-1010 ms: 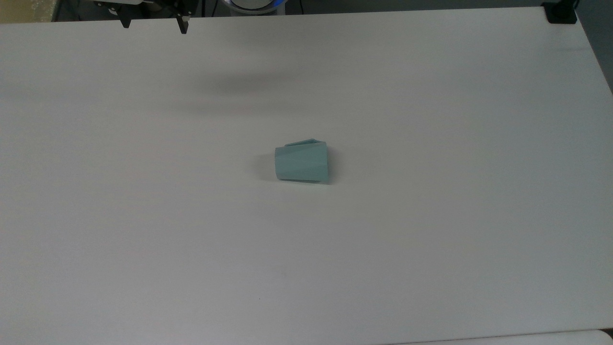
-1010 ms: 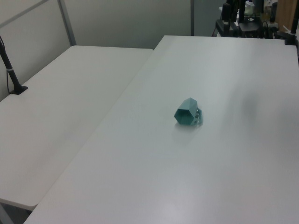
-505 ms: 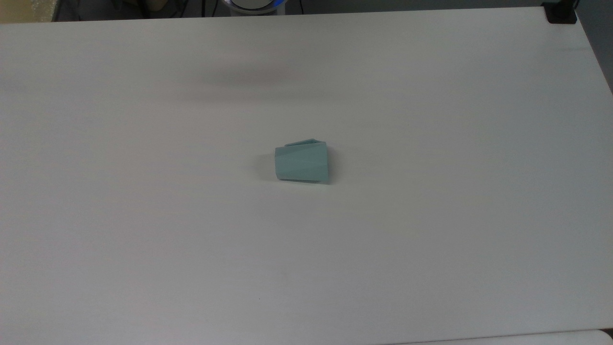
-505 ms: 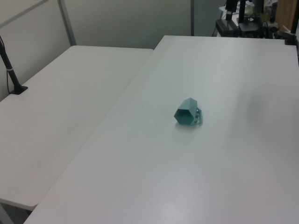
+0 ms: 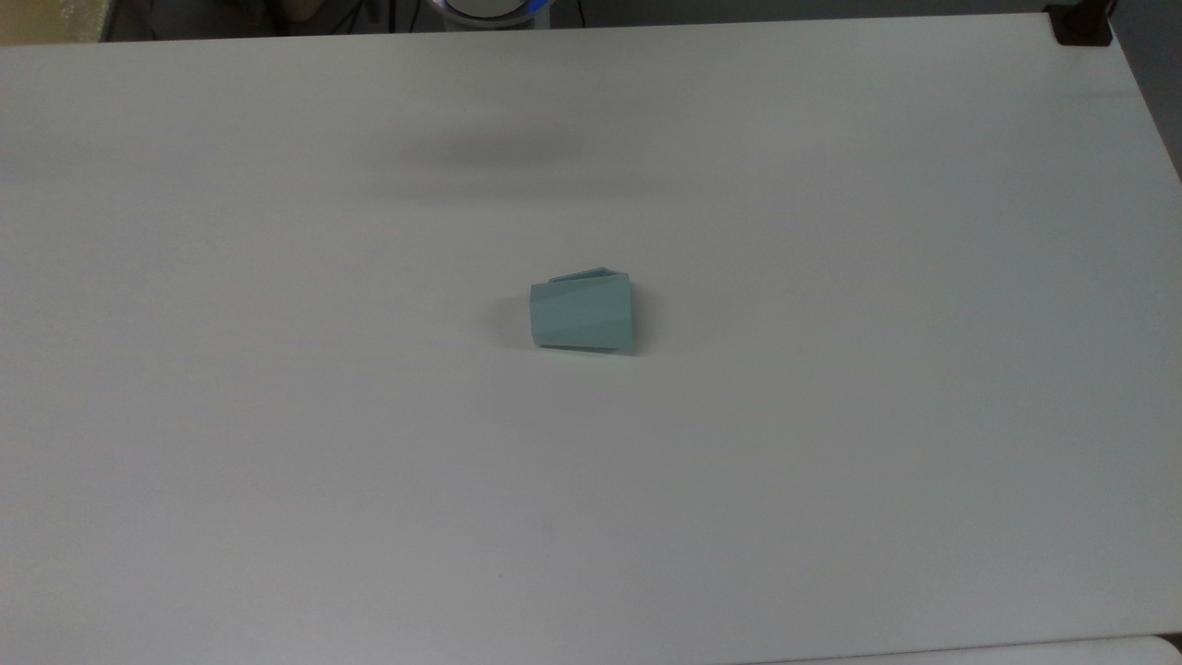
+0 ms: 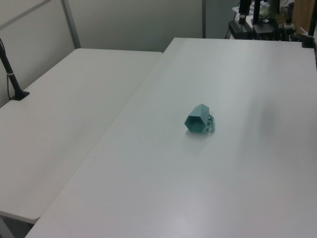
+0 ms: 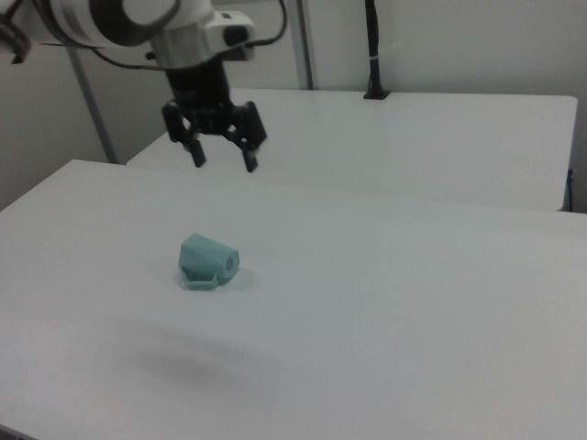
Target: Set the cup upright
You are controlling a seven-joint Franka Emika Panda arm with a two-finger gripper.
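Observation:
The pale teal faceted cup (image 5: 582,316) lies on its side near the middle of the white table (image 5: 277,416). In the top view its wider end points right and its handle tab faces the table's far edge. In the left view, the cup (image 6: 198,120) turns a hexagonal end to the camera. In the right view my gripper (image 7: 223,161) hangs high above the table, up and behind the cup (image 7: 208,260), well apart from it. It is open, with nothing between its black fingers.
A second white table (image 6: 64,99) stands alongside, with a black post (image 6: 12,79) clamped to it. A black clamp (image 5: 1076,23) sits at the far right corner in the top view. Dark equipment (image 6: 252,20) stands beyond the table's far end in the left view.
One second ago my gripper's fingertips showed at the top edge of the top view; they have since left that frame. The cup has not moved.

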